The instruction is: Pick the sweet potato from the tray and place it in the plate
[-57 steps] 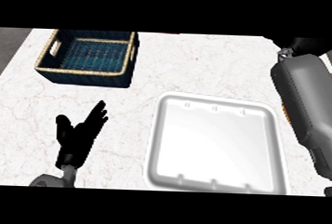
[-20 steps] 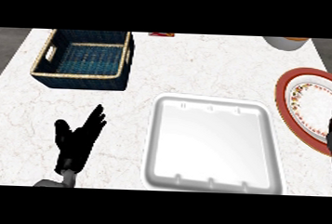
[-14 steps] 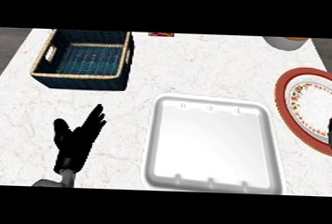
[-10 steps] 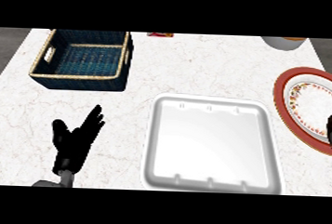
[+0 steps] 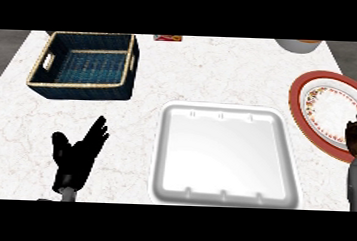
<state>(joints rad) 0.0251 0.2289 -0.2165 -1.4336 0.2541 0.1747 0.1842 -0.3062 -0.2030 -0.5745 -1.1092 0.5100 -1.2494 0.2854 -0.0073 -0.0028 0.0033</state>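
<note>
Since 2.9 s ago the right forearm has withdrawn from above the plate, and only part of the right hand (image 5: 356, 136) now shows at the right edge, over the near rim of the plate (image 5: 309, 87); whether it is clenched or released cannot be told, and the sweet potato shows partly at that hand. Left hand (image 5: 78, 156) rests on the tabletop (image 5: 205, 73) at lower left, fingers straight and released, as before. Tray lies at centre, basket (image 5: 86, 66) at upper left.
</note>
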